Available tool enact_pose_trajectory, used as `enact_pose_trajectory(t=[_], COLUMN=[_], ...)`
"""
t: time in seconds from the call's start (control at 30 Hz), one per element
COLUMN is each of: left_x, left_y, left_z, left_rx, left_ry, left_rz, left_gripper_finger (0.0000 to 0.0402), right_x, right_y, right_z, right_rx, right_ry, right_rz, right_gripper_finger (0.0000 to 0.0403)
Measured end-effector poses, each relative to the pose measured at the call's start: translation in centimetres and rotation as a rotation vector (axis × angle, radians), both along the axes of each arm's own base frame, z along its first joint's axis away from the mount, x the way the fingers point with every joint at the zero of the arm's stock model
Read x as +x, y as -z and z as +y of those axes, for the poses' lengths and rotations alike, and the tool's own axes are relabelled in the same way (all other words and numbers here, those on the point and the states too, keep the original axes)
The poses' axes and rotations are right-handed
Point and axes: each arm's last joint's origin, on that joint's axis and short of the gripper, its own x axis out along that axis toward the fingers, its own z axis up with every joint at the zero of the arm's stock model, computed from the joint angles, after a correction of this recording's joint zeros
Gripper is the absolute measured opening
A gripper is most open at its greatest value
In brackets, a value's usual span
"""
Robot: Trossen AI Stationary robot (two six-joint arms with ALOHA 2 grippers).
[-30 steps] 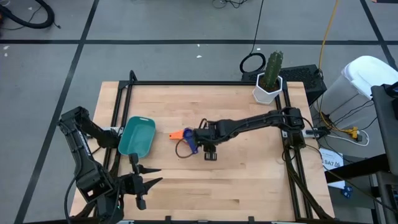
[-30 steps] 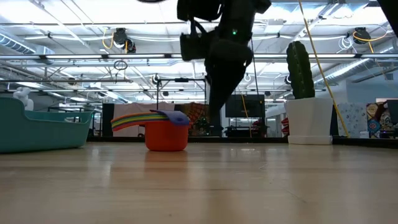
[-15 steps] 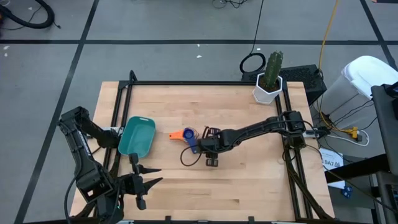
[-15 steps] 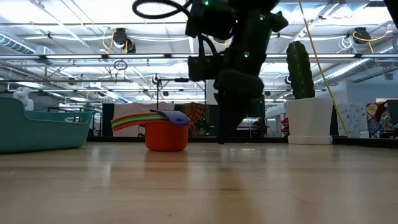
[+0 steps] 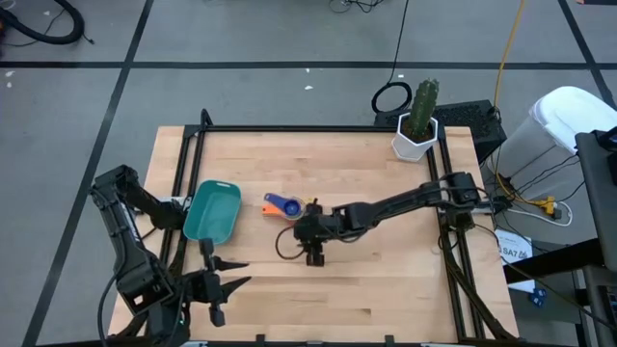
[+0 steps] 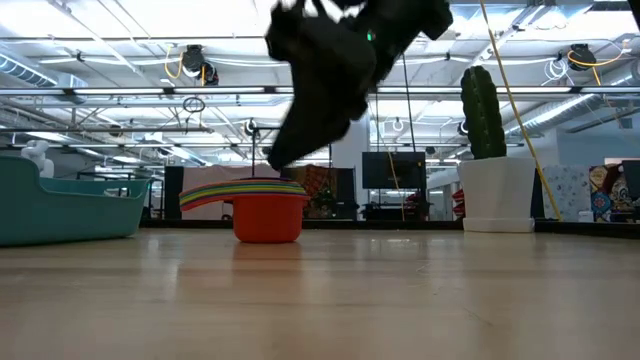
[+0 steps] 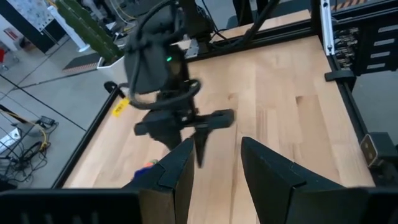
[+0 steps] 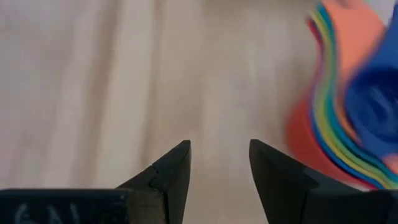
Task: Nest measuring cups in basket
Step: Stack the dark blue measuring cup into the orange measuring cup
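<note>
I can read no brand or label on the cups or the basket; a white tag point(image 5: 515, 249) lies on the floor at the right of the worktop point(image 5: 376, 280), with print too small for me to make out. The measuring cups point(image 5: 282, 204) sit stacked one inside another near the middle of the worktop, to the right of the basket point(image 5: 213, 211) and apart from it. From above I see the orange bowl with a blue cup on top; from table height the stack point(image 6: 262, 211) shows an orange-red bowl under a fan of yellow, green and blue handles pointing left. My right gripper point(image 8: 218, 165) hangs just beside the stack, on its near right side, fingers parted with bare wood between them and holding nothing; the cups show off to one side of its fingers. The teal basket lies at the left edge of the worktop. My left gripper point(image 7: 216, 169) waits at the near left corner, fingers apart and empty.
</note>
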Motion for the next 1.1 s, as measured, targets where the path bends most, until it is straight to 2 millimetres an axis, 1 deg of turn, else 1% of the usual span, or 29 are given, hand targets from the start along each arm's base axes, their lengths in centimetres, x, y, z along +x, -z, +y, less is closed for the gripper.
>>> enact_pose_trajectory(t=[0.17,0.3,0.47,0.57,0.67,0.73,0.9,1.0,1.1], left_x=[0.0,0.1,0.0,0.3,0.9,1.5,3.8,5.2,6.1], left_y=[0.0,0.0,0.0,0.3,1.6,2.7,5.8,7.6,9.2], left_z=[0.0,-0.1,-0.1,0.5,1.9,3.1,5.9,7.7,9.4], left_rx=[-0.001,-0.009,-0.003,0.02,0.081,0.113,0.111,0.108,0.103], left_ry=[-0.001,0.001,0.002,-0.022,-0.086,-0.125,-0.164,-0.161,-0.168], left_rz=[-0.001,-0.007,-0.005,0.013,0.068,0.131,0.352,0.444,0.527], left_gripper_finger=[0.0136,0.0136,0.0136,0.0136,0.0136,0.0136,0.0136,0.0136,0.0136], right_x=[-0.7,-1.0,-1.4,-1.8,-2.3,-2.6,-4.6,-5.8,-7.3], right_y=[0.5,0.7,0.8,1.0,1.0,0.9,0.9,0.9,0.9], right_z=[-0.1,-0.2,-1.1,-1.4,-1.4,-1.0,-0.2,0.3,1.0], right_rx=[-0.015,-0.054,-0.264,-0.334,-0.345,-0.335,-0.355,-0.371,-0.392], right_ry=[0.001,0.029,0.169,0.227,0.234,0.222,0.216,0.231,0.247], right_rz=[0.088,0.117,0.14,0.176,0.21,0.236,0.387,0.476,0.555], right_gripper_finger=[0.0155,0.0155,0.0155,0.0155,0.0155,0.0155,0.0155,0.0155,0.0155])
